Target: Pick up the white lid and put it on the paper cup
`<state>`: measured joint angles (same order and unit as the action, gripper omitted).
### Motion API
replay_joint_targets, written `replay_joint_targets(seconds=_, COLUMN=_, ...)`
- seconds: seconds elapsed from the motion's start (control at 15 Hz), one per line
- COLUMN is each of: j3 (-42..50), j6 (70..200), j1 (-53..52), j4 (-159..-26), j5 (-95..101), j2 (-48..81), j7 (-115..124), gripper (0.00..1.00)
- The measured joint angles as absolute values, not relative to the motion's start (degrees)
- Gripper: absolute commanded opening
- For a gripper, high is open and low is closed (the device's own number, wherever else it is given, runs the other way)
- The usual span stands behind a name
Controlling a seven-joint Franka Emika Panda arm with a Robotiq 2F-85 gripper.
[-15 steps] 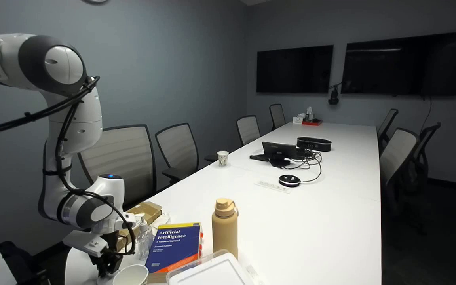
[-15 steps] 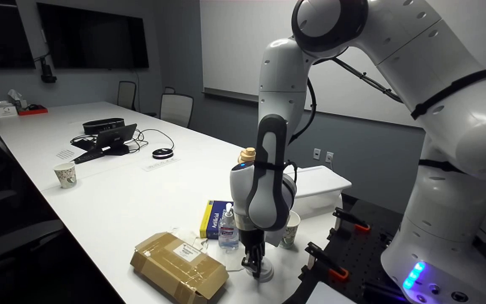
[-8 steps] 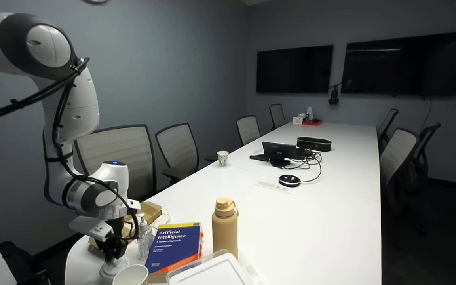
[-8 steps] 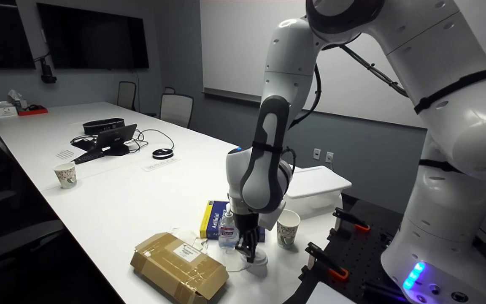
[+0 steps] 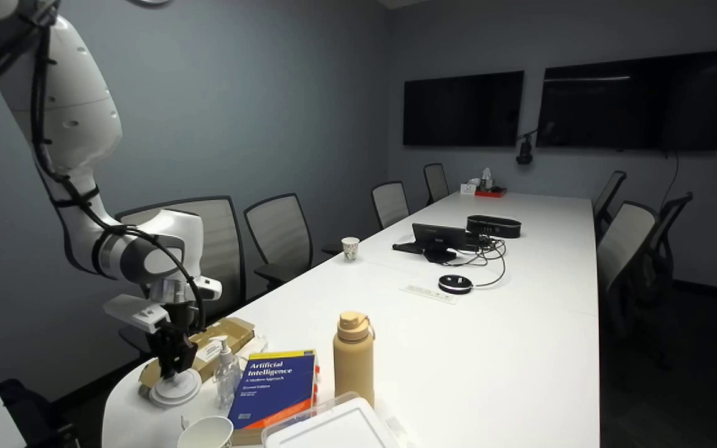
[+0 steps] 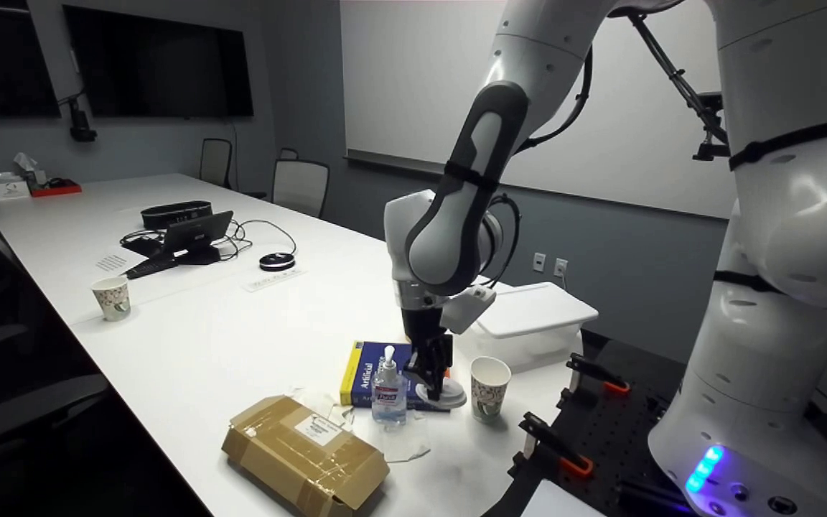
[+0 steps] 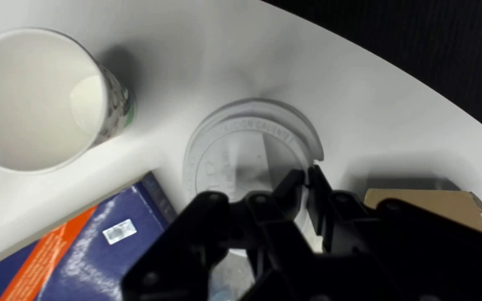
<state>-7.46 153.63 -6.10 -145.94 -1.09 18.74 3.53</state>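
The white lid (image 7: 220, 167) is a round disc with raised lettering; it also shows in both exterior views (image 5: 175, 391) (image 6: 451, 393). My gripper (image 7: 306, 177) is shut on the lid's rim, and its black fingers cover part of it. In the exterior views the gripper (image 5: 172, 368) (image 6: 433, 384) holds the lid above the table, near the sanitizer bottle and book. The paper cup (image 6: 489, 391) stands upright with its mouth open and uncovered, beside the lid and apart from it. It shows at the upper left of the wrist view (image 7: 36, 104) and at the bottom of an exterior view (image 5: 205, 434).
A sanitizer bottle (image 6: 389, 395) and a blue book (image 5: 274, 389) are close to the lid. A cardboard box (image 6: 306, 452) lies beside them. A tan bottle (image 5: 353, 361) and a plastic box with a white top (image 6: 539, 309) stand nearby. Another patterned cup (image 6: 111, 298) is farther off.
The gripper has risen with the lid in its fingers, lifting it from low over the table. The cup now shows fully in an exterior view where the arm partly hid it.
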Motion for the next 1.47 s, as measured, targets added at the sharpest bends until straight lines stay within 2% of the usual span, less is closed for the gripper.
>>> replay_joint_targets(seconds=0.47, j3=-0.5, j6=150.1, j1=-6.3, j4=-152.7, j5=7.7, j2=6.3, j7=14.3, gripper=0.02)
replay_joint_targets(seconds=0.93, j3=4.1, j6=152.2, j1=-3.2, j4=-155.5, j5=17.4, j2=5.8, j7=18.3, gripper=0.02)
replay_joint_targets(seconds=1.47, j3=4.5, j6=158.5, j1=-2.7, j4=-157.1, j5=18.3, j2=8.6, j7=18.5, gripper=0.02)
